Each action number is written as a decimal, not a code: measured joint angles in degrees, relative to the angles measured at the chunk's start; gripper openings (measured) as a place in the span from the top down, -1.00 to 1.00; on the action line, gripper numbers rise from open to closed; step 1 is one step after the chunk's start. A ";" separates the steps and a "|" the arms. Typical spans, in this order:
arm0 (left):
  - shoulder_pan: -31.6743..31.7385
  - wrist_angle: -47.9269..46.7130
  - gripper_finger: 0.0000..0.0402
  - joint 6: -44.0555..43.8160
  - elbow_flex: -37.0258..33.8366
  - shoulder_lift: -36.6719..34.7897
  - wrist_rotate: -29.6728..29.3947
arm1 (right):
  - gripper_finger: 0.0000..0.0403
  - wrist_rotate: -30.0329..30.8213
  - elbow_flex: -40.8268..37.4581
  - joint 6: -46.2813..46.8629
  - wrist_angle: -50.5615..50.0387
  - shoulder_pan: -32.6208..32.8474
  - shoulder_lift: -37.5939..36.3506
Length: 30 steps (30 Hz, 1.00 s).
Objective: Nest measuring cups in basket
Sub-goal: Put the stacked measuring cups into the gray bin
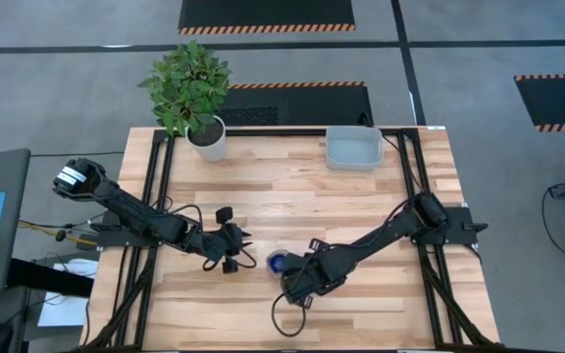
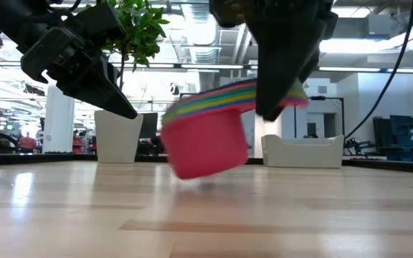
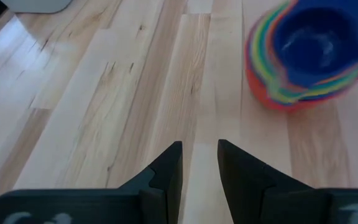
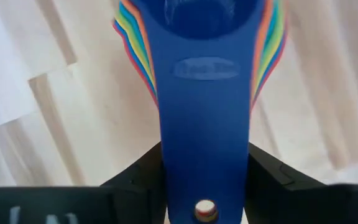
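- Rainbow-rimmed plastic, the nested measuring cups (image 2: 206,136) hang tilted just above the wooden table (image 1: 361,216), red cup outermost, dark blue innermost, near the front centre.
- Their stacked handles (image 4: 204,137) run lengthwise straight back between the right gripper (image 1: 297,284) fingers, which pinch them from both sides.
- The basket (image 1: 353,148) sits at the table's far edge on the right arm's side, well apart from the stack; the carry likely goes forward and outward.
- The left gripper (image 1: 231,250) hovers just beside the stack, its fingers (image 3: 166,168) slightly spread, holding nothing.
- An embossed oval mark on the top handle is unreadable.
- A potted plant (image 1: 196,98) stands at the far left corner.
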 joint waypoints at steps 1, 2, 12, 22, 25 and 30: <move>0.00 0.00 0.55 -0.18 0.00 0.00 0.00 | 0.13 0.54 0.01 0.15 -0.48 -0.15 -0.45; 0.00 -0.32 0.55 -0.41 0.03 0.00 0.00 | 0.13 1.02 0.11 0.18 -0.84 -0.40 -0.78; 0.00 -2.28 0.55 -1.64 0.02 0.00 0.01 | 0.20 2.68 -0.59 0.07 -1.28 -1.27 -1.73; 0.00 -2.44 0.55 -1.99 0.02 0.00 0.01 | 0.20 5.06 -7.46 4.00 2.47 -0.11 -1.63; 0.01 -2.39 0.55 -2.04 0.02 0.00 0.00 | 0.20 5.91 -9.05 6.02 2.84 0.68 -1.64; 0.00 -2.33 0.55 -2.04 0.02 0.00 -0.01 | 0.19 6.83 -12.01 9.33 2.55 1.64 -1.64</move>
